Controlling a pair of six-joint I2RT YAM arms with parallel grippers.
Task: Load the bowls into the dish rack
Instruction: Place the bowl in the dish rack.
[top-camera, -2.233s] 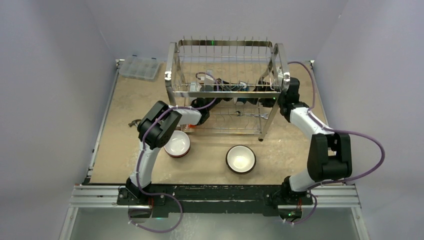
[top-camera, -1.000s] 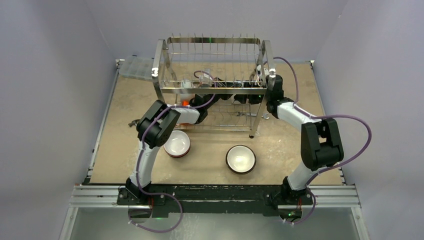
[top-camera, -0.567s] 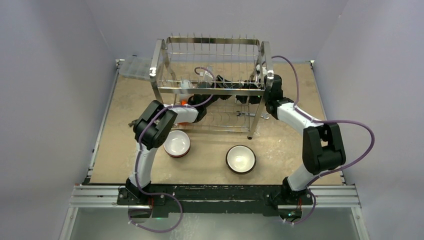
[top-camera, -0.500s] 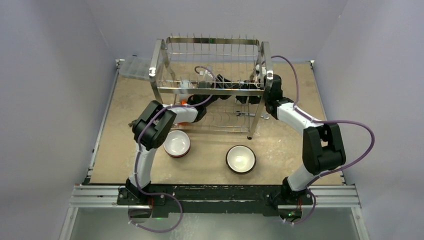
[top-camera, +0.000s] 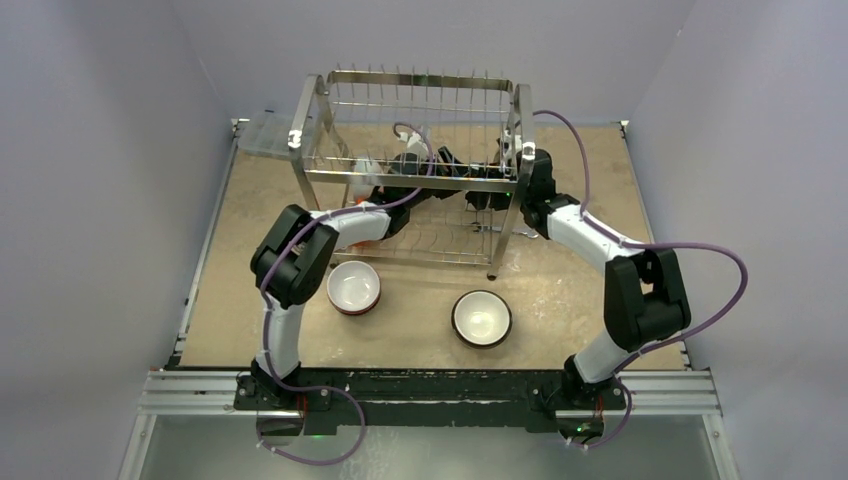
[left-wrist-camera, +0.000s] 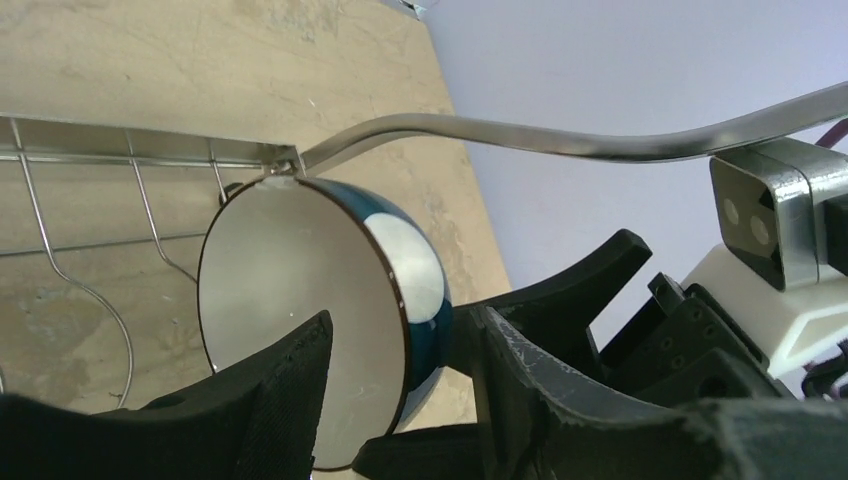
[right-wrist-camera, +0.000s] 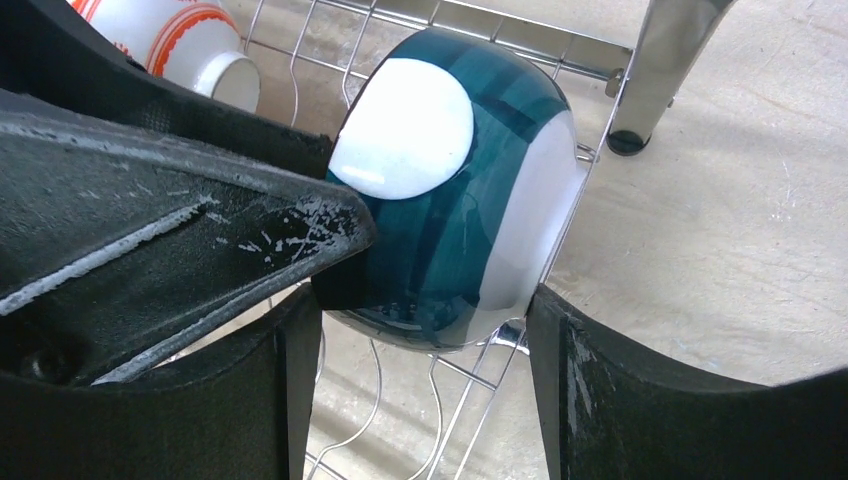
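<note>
A teal bowl with a white inside (left-wrist-camera: 300, 300) lies on its side in the lower tier of the metal dish rack (top-camera: 410, 181), at its right end. My right gripper (right-wrist-camera: 425, 300) clamps it, one finger on the rim and one on the teal outside (right-wrist-camera: 450, 230). My left gripper (left-wrist-camera: 400, 320) straddles the bowl's wall, one finger inside and one outside, with a gap showing. An orange-and-white bowl (right-wrist-camera: 170, 40) lies further in the rack. A red-and-white bowl (top-camera: 354, 287) and a dark bowl with a white inside (top-camera: 482, 318) stand on the table in front.
A clear plastic compartment box (top-camera: 262, 135) sits at the back left, touching the rack's left end. Both arms reach into the rack's lower tier, the right one through its right end loop (top-camera: 520, 120). Rack wires and legs (right-wrist-camera: 650, 80) crowd both grippers.
The rack has slid left across the table, its left end now at the edge of the clear box. Both arms have moved left with it, still inside the lower tier.
</note>
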